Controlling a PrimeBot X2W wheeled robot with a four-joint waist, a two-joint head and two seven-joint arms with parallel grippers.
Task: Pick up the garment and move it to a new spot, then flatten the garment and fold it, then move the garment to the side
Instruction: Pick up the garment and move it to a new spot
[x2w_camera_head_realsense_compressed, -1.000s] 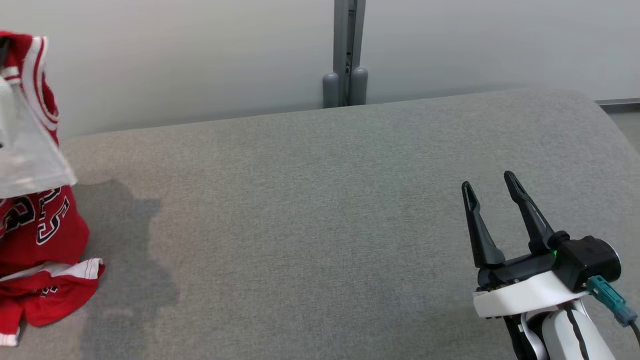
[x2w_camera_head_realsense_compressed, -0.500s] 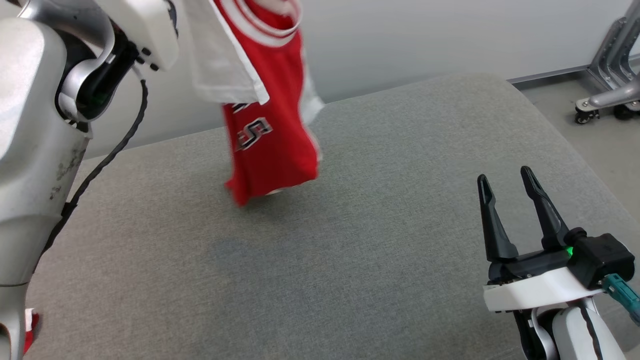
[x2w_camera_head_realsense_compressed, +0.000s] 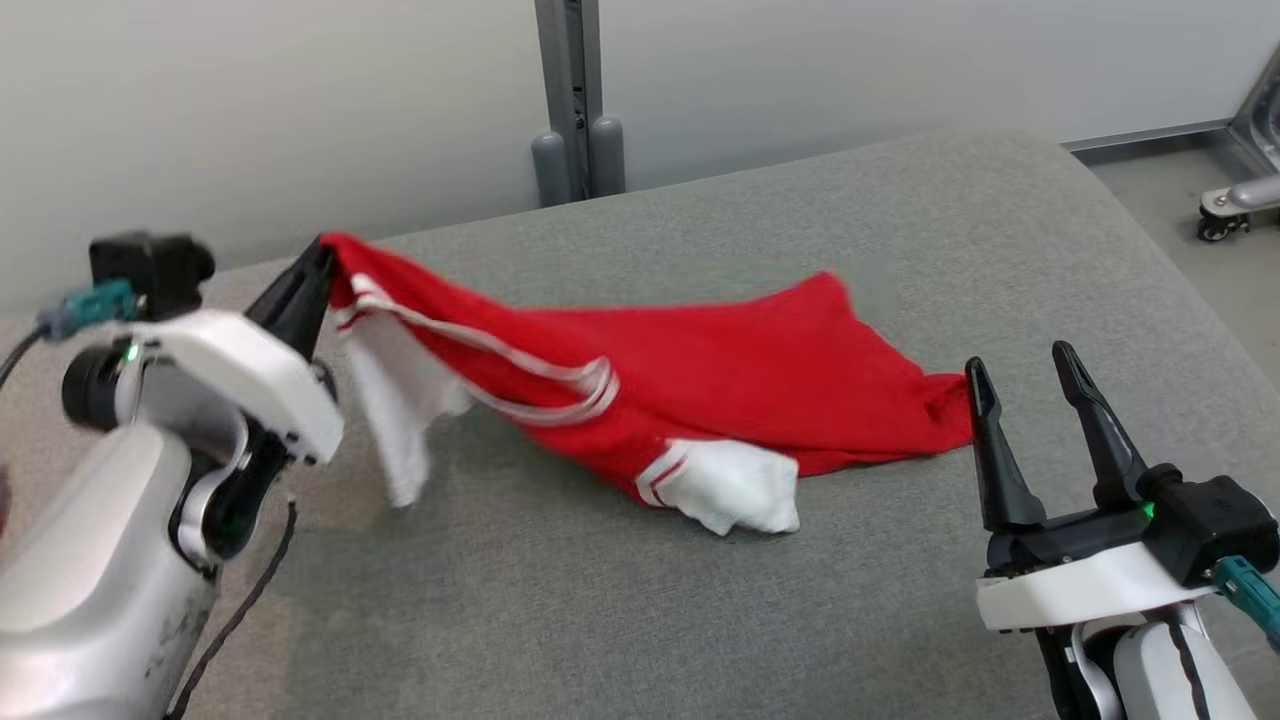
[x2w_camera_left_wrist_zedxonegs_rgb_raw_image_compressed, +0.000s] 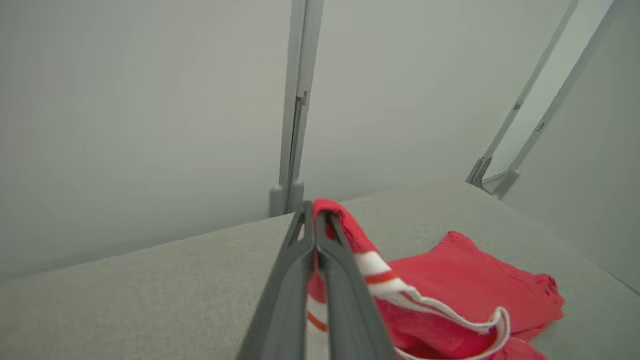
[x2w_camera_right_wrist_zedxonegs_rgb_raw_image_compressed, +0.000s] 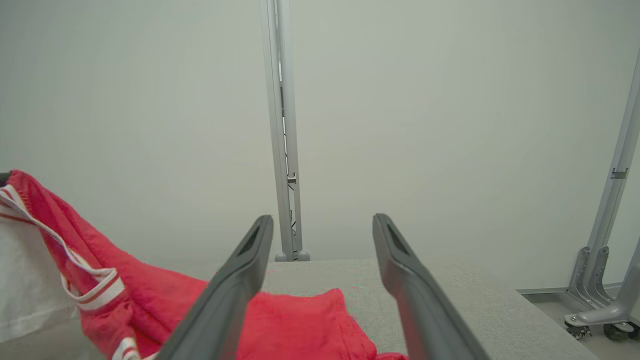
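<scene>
Nearest the camera, at the lower right of the head view, the right gripper (x2w_camera_head_realsense_compressed: 1018, 358) has its two long dark fingers spread wide, with nothing between them. Its own wrist view shows the same wide gap at the right gripper (x2w_camera_right_wrist_zedxonegs_rgb_raw_image_compressed: 322, 220), with the red cloth (x2w_camera_right_wrist_zedxonegs_rgb_raw_image_compressed: 295, 320) low and to the left of the fingers.

At the lower left, a pale forearm leads up to the left gripper (x2w_camera_head_realsense_compressed: 318, 255). Its fingers are pressed together on a corner of the garment (x2w_camera_head_realsense_compressed: 720, 370), holding that corner up off the surface. The left wrist view confirms the pinch: the left gripper (x2w_camera_left_wrist_zedxonegs_rgb_raw_image_compressed: 312, 207) has red fabric folded over its tips.

The garment is a red jersey with white striped trim and white short sleeves (any lettering is turned out of sight). From the raised corner it slopes down and rightward across the grey padded surface (x2w_camera_head_realsense_compressed: 600, 600), lying loosely rumpled. Its bunched right end sits just beside the inner finger of the right gripper; whether they touch cannot be told.

Beyond the far edge of the surface, a grey metal post (x2w_camera_head_realsense_compressed: 570, 100) stands against a plain pale wall (x2w_camera_head_realsense_compressed: 900, 60). A wheeled frame foot (x2w_camera_head_realsense_compressed: 1235, 200) rests on the floor at the far right.
</scene>
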